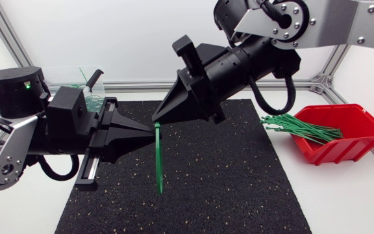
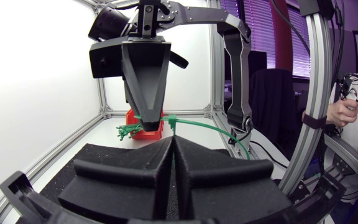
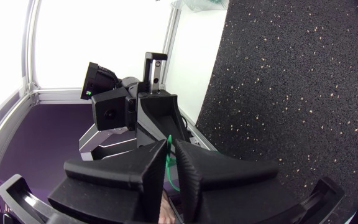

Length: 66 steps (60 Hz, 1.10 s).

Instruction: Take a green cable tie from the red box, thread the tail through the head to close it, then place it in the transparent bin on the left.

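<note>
One cable tie (image 1: 158,159) in both jaws; one red box (image 1: 343,146)

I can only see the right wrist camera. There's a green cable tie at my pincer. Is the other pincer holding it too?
Observer: Yes, the left pincer is shut on the cable tie.
Kid: Where does the rest of it go?
Observer: Its long end droops toward the black mat.
Kid: Are there any more ties?
Observer: Yes, a bunch of green cable ties pokes out of the red box.
</note>
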Available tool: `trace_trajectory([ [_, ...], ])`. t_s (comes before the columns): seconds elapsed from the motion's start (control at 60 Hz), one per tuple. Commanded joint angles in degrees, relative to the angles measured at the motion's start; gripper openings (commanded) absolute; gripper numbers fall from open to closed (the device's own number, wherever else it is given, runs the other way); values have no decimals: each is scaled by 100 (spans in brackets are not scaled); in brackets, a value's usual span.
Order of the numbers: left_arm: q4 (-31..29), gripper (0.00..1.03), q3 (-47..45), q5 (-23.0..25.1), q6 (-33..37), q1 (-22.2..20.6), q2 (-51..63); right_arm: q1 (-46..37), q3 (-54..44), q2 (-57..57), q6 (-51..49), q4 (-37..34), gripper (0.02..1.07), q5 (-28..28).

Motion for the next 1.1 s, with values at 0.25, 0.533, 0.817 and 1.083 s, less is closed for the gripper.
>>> trace_trajectory([
  [0.25,-311,4,-53,56,-32,-88,-184,1,-247,-258,839,383,8,106],
  [0.533,-1313,4,360,73,-884,-519,-746,-139,17,120,2219,471,8,475],
  [0.817,-1330,4,395,117,-1377,-633,-1133,-148,-89,366,2360,506,8,563],
  [1.083,-2227,4,1002,-806,-1544,-115,-746,-280,-36,-152,2035,532,66,458],
])
